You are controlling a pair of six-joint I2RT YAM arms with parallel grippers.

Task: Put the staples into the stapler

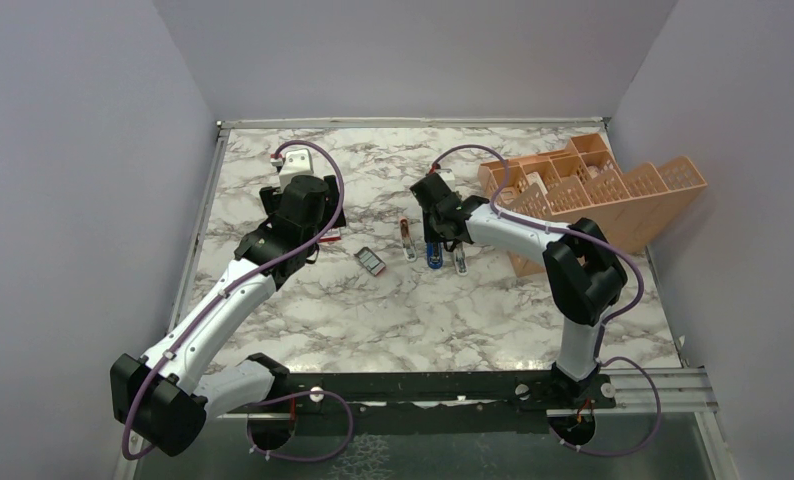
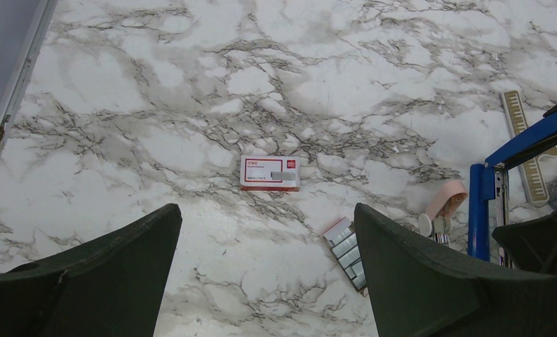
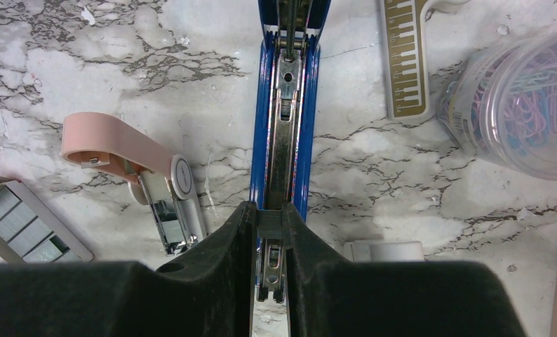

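The stapler (image 3: pixel 286 126) lies on the table (image 2: pixel 191 84), opened, with its blue arm swung up and the metal magazine channel exposed. The right gripper (image 3: pixel 270 214) is clenched on a short strip of staples, which is held over the near end of that channel. The left gripper (image 2: pixel 266 214) hangs above the table with its jaws spread wide and nothing between them. The staples (image 2: pixel 347 244) sit in their small dark tray just ahead of its right finger, between the red-and-white box (image 2: pixel 269 173) and the stapler.

The step in hand is judged to be the laying of a strip into the stapler's channel. For this to be done well, the right gripper should be lowered until the strip sits in the channel, and then opened. The left gripper need not be shifted toward the tray, since a strip is already held. The pink staple remover (image 3: pixel 121 151) lies close beside the tray and should be avoided.
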